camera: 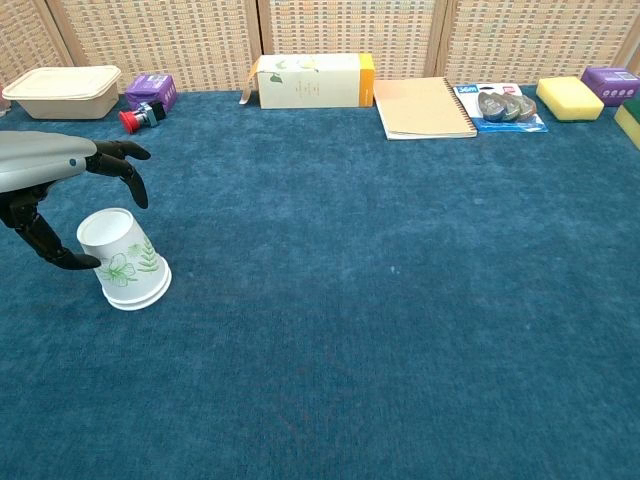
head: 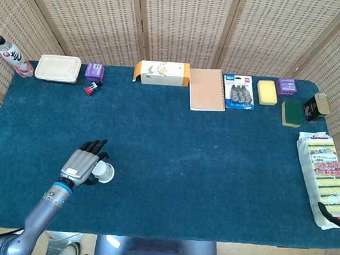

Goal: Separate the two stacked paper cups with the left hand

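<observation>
Two stacked white paper cups (camera: 122, 258) with a green leaf print stand upside down on the blue cloth at the front left, also seen from above as the cups (head: 105, 171). My left hand (head: 84, 165) is right beside them on their left. In the chest view the left hand (camera: 50, 185) is open around the cups with its fingers (camera: 125, 165) spread behind them and the thumb low by the left side. I cannot tell whether it touches them. Only a dark sliver of my right hand (head: 330, 211) shows at the right edge.
Along the back edge lie a bottle (head: 10, 55), a lidded container (head: 58, 68), a purple box (head: 95, 71), a carton (head: 162, 72), a notebook (head: 207, 89) and sponges (head: 267, 92). A sponge pack (head: 323, 177) lies at the right edge.
</observation>
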